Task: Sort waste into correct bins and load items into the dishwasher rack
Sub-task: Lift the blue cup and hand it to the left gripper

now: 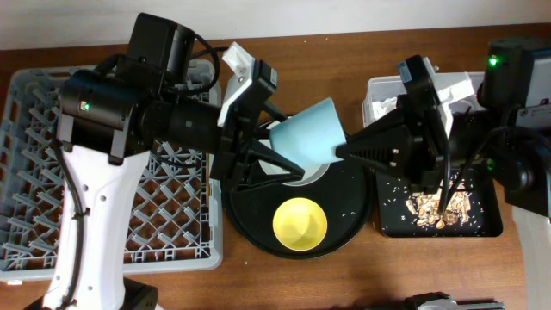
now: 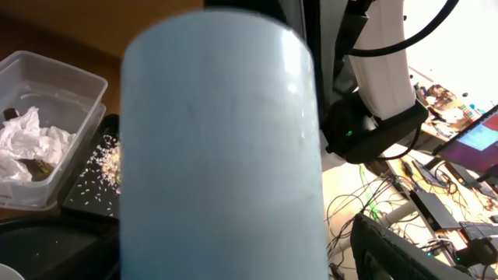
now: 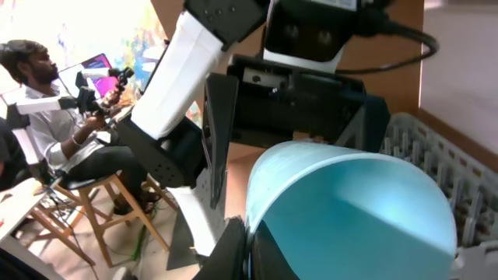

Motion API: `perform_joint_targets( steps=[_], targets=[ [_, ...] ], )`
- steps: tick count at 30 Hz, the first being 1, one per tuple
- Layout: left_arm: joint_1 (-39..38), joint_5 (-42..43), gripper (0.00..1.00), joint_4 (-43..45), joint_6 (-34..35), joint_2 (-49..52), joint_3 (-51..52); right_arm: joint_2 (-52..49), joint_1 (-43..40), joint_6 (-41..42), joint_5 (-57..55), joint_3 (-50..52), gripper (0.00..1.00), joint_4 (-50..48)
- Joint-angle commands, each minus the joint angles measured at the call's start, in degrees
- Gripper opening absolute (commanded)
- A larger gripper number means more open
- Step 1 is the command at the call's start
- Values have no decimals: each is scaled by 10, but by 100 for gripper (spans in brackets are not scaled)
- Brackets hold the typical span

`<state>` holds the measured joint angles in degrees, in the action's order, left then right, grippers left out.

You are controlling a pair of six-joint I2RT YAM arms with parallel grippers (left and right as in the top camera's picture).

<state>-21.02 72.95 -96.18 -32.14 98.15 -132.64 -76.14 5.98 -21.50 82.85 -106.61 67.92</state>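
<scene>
Blue cup mid-air between both arms, nothing racked yet

My right pincer (image 1: 343, 152) is nipped onto the rim of the blue cup (image 1: 310, 129). The left pincer (image 1: 263, 151) straddles its base, and I cannot tell if it grips. The cup hangs tilted over the round black tray (image 1: 353, 215), above the plate (image 1: 303, 178) and yellow bowl (image 1: 300, 222). Waste looks sorted: napkin (image 2: 23, 144) in the clear tub (image 2: 78, 85), food scraps (image 1: 435, 207) in the black tray (image 1: 486, 224). What I see of the dishwasher rack (image 1: 26, 112) is bare. Both arms reach inward, meeting at centre.
</scene>
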Motion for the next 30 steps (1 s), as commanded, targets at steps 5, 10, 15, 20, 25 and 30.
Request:
perform_joint_targets(
  steps=[5,10,15,20,25,30],
  targets=[
    [-6,10,78,1,-9,1,-3,-2,-4,-6,25,-4,4,-12],
    [-6,8,57,1,-9,1,-3,-2,-4,-5,24,-4,4,-8],
    [-6,7,50,2,-9,-2,-3,-2,-4,-5,25,-4,24,-18],
    [-6,6,50,2,-9,-6,-3,-2,-33,107,24,-4,29,-139],
    [-6,6,50,2,-9,-8,-3,-5,-43,126,-64,-4,4,-109],
    [-6,6,50,14,-9,-9,-3,-18,-13,98,-115,23,4,-39]
  ],
)
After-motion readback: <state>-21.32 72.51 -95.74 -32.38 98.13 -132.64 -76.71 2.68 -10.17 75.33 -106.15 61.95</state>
